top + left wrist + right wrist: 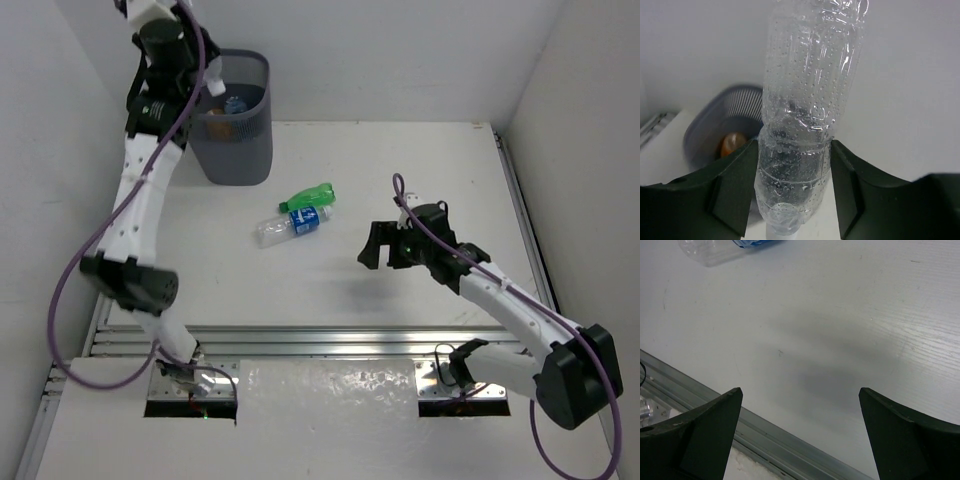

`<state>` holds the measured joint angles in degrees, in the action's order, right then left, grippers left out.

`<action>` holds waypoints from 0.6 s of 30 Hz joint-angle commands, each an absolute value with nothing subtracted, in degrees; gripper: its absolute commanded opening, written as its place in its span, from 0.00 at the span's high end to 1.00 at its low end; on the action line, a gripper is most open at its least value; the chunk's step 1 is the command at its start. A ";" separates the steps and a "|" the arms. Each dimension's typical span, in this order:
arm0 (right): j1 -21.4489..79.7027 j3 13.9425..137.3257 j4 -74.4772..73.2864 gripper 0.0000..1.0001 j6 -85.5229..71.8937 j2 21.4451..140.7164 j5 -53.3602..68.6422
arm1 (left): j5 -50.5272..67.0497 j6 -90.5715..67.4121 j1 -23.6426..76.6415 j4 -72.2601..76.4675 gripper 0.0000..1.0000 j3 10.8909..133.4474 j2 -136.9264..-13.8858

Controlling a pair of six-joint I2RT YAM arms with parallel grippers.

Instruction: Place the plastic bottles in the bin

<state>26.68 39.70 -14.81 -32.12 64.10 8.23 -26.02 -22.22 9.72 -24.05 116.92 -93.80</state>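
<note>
White table [420,170]: L gripper [794,150] clamped on clear bottle [810,75] up near bin [250,150]; R gripper [800,395] wide, empty, w/ green bottle [308,196] & blue-label bottle [292,224] lying nearby.

In my left wrist view, the clear bottle [800,125] that my left fingers [735,192] are pinching is running off both the top and bottom edges, so neither end is showing whole. It is covering the right part of the bin [700,137], which is blurring behind it, and an orange shape [732,144] inside is smearing into a smudge. From above, my left arm [140,190] is hiding the pinched bottle and part of the bin's contents; a blue item [236,103] there is looking too small to name. In my right wrist view, the blue-labelled bottle [715,250] is getting cut off by the top edge.
</note>
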 commanded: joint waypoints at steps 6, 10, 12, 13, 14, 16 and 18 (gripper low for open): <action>24.61 41.92 -17.40 0.01 -27.95 61.00 8.61 | -21.79 -12.39 3.96 -16.20 0.24 137.12 -117.06; 24.35 42.36 -17.14 0.01 -29.17 62.13 9.93 | -21.62 -11.60 3.78 -14.15 0.00 138.68 -116.99; 24.43 42.45 -15.39 0.01 -31.10 63.89 10.46 | -21.44 -11.25 3.78 -13.89 0.00 139.66 -114.88; 24.43 42.63 -14.77 0.01 -32.07 64.68 11.50 | -21.88 -11.34 3.78 -14.41 0.00 139.75 -113.83; 24.52 43.32 -13.29 0.01 -33.82 66.86 12.04 | -23.36 -12.21 3.78 -17.20 0.00 139.92 -111.03; 25.65 44.99 -12.31 0.01 -35.50 69.77 11.96 | -24.78 -14.40 3.95 -21.60 0.00 137.48 -106.29; 26.45 50.17 -12.48 0.01 -38.91 73.72 8.62 | -23.39 -20.20 3.96 -25.74 0.00 125.21 -94.70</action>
